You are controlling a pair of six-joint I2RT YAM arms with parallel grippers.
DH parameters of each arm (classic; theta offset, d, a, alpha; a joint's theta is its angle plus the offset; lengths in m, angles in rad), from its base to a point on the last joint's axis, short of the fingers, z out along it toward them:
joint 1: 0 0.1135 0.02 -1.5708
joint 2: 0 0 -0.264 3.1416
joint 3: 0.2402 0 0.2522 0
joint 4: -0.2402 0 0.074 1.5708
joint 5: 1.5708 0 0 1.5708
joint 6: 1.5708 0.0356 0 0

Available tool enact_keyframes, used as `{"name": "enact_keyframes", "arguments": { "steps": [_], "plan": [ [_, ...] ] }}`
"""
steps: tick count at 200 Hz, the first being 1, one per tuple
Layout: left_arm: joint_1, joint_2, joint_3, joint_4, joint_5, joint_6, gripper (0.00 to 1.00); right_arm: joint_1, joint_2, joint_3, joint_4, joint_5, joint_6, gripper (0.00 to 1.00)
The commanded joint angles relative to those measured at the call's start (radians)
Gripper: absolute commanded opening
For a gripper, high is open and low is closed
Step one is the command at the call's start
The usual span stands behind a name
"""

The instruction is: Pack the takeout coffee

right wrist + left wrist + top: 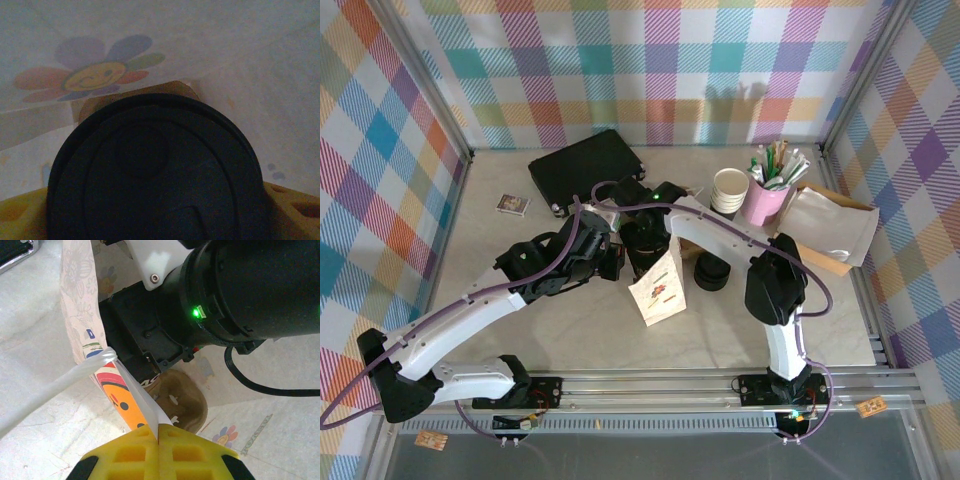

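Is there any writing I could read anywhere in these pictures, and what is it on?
"D": a blue letter on the folded edge of the paper bag; the rest is hidden.
Grey capitals beside the bag's flower print: too blurred to read.
Small card on the table: too small to read.
Orange tag on the frame: too small to read.

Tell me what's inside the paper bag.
Inside the paper bag, the right end effector holds a black lid between its yellow fingers. A brown cardboard piece lies beyond it. The cup body under the lid is covered.
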Motion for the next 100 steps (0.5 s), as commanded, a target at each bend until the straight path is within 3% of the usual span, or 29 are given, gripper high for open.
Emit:
{"name": "enact_keyframes", "arguments": {
  "steps": [1, 58, 100],
  "plan": [
    [-0.019, -0.015, 0.016, -0.071, -0.004, 0.027, 0.0, -0.005, 0.012, -0.053, -0.01, 0.034, 0.003, 0.5],
    [-0.019, -0.015, 0.013, -0.071, -0.009, 0.023, 0.0, 0.008, -0.002, -0.084, 0.02, 0.042, -0.008, 0.51],
    [-0.019, -0.012, 0.014, -0.07, -0.008, 0.018, 0.0, 0.008, 0.007, -0.07, -0.007, 0.037, -0.006, 0.72]
  ]
}}
